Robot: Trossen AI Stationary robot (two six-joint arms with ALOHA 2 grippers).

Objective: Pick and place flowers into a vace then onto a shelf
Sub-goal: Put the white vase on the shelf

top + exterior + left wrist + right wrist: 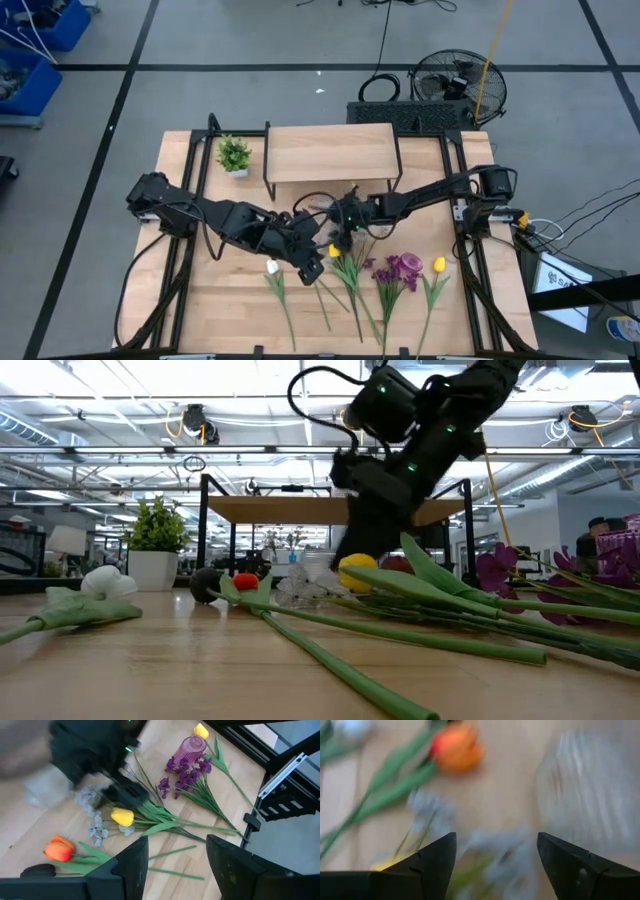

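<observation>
Wooden desk (pixel 200 290), flowers (pixel 385 285) strewn along its front edge, wood-topped shelf (pixel 328 152) at the back. My left claw (pixel 175 857) and right claw (pixel 495 857) hang partly open, empty, mid-desk.

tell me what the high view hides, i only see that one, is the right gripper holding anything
Observer: No. The right wrist view shows the right gripper open and empty above the pale lilac spray.
Operator: what's that orange speck by the left arm
Observer: An orange tulip lying flat on the table.
Operator: left gripper busy
Observer: No, the left gripper is open with nothing between its fingers.
</observation>
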